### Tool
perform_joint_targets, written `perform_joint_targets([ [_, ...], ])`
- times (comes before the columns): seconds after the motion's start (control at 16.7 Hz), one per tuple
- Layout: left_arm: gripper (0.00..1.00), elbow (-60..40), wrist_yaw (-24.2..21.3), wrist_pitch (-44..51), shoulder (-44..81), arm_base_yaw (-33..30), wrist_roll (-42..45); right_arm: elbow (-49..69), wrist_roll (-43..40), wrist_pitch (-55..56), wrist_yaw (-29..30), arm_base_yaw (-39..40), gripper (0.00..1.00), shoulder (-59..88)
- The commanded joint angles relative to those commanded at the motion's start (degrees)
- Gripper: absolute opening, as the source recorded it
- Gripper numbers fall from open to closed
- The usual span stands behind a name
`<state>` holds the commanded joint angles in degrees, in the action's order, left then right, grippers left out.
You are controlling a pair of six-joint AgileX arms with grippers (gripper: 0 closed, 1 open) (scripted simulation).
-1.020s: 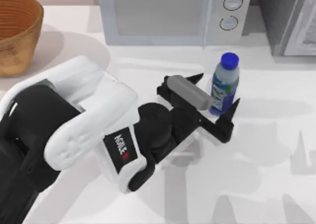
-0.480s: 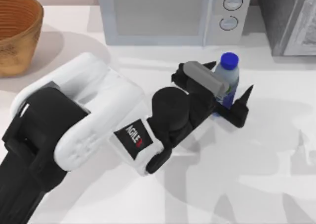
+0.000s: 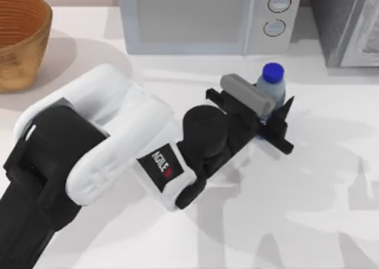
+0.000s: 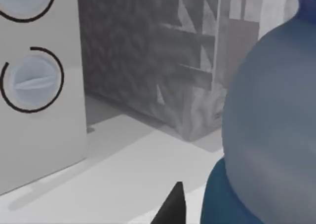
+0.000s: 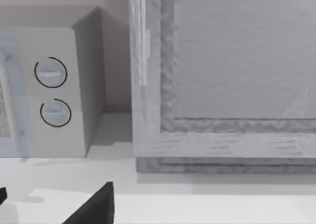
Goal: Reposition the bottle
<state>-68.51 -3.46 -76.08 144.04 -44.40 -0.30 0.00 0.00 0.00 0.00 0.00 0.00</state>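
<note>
Left tool (image 3: 273, 112) clamped around upright bottle (image 3: 271, 85) at 1 o'clock on worktop (image 3: 331, 180), near microwave (image 3: 204, 17).

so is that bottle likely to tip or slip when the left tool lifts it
Probably tippy: the bottle stands upright, tall and narrow. Its clear plastic looks smooth, so it may slip or flex. The left tool brackets it below the blue cap, which should help.

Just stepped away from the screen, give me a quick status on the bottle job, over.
Left gripper closed around the bottle, which stands upright on the table. Microwave just behind it, nothing between. Right arm parked off to the right.
</note>
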Motion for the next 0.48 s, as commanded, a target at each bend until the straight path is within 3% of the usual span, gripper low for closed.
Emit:
perform_joint_targets([
  [0.3,0.02,0.0,0.0,0.0,0.0,0.0,0.0,0.0,0.0,0.0,0.0,0.0,1.00,0.0],
  [0.48,0.00,0.0,0.0,0.0,0.0,0.0,0.0,0.0,0.0,0.0,0.0,0.0,1.00,0.0],
])
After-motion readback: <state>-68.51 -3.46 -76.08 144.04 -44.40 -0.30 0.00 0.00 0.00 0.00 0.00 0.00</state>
